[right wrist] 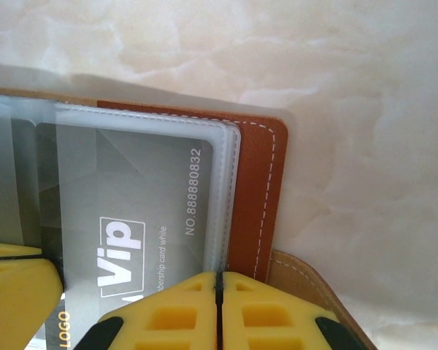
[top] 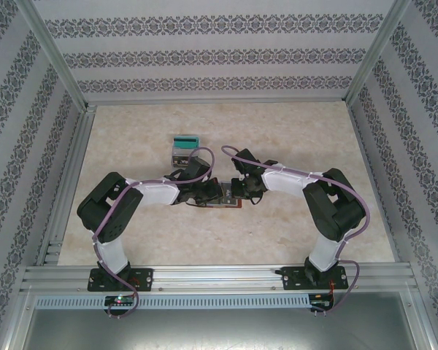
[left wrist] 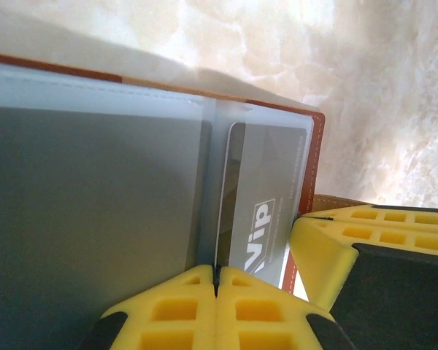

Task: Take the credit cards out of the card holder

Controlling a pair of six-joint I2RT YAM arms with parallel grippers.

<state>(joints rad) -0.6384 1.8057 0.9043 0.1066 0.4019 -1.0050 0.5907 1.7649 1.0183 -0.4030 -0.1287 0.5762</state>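
**Both end effectors clenched at the open card holder, mid-table.**
L end effector (left wrist: 216,277): pads pressed tight, edge of grey "Vip" credit card (right wrist: 131,189) running into their seam. R end effector (right wrist: 219,283): clenched on clear sleeve edge of card holder (right wrist: 259,197), next to its brown leather cover, just beside L. Holder lies open on table (right wrist: 350,87), between the wrists. L arm (top: 120,200) and R arm (top: 328,197): elbows out, forearms folded inward, wrists low, facing each other. Clear box (top: 184,149) w/ teal card sits behind L wrist.

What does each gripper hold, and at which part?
Left jaws apparently pinch the Vip card by its near edge; right jaws clamp the card holder at its edge.
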